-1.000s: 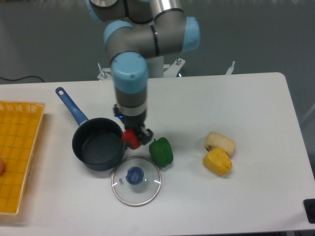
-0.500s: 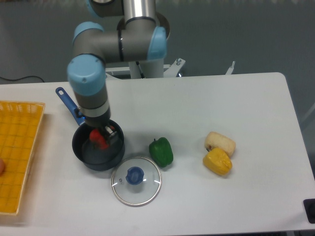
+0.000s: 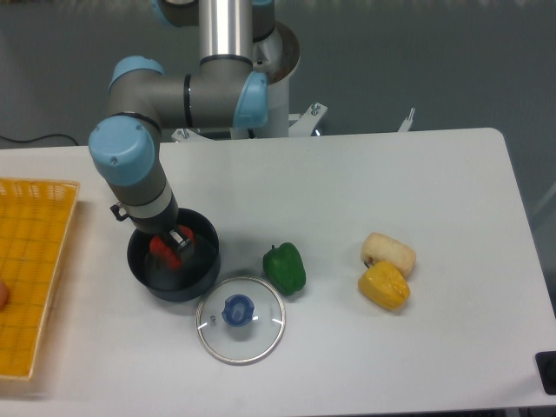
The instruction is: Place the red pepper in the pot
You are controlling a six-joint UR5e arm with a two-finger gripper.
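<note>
Now the gripper (image 3: 173, 248) reaches down inside the pot (image 3: 205, 263) with its fingers clamped on the red pepper (image 3: 162, 248), held low so it can drop without bouncing out; the lid (image 3: 241, 319) lies just beside; the green pepper (image 3: 285, 268) sits apart.

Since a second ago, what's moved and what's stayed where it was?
The claw carried the red pepper left from beside the green pepper to inside the pot, still gripping it. The glass lid, green pepper, yellow pepper and basket stayed put.
</note>
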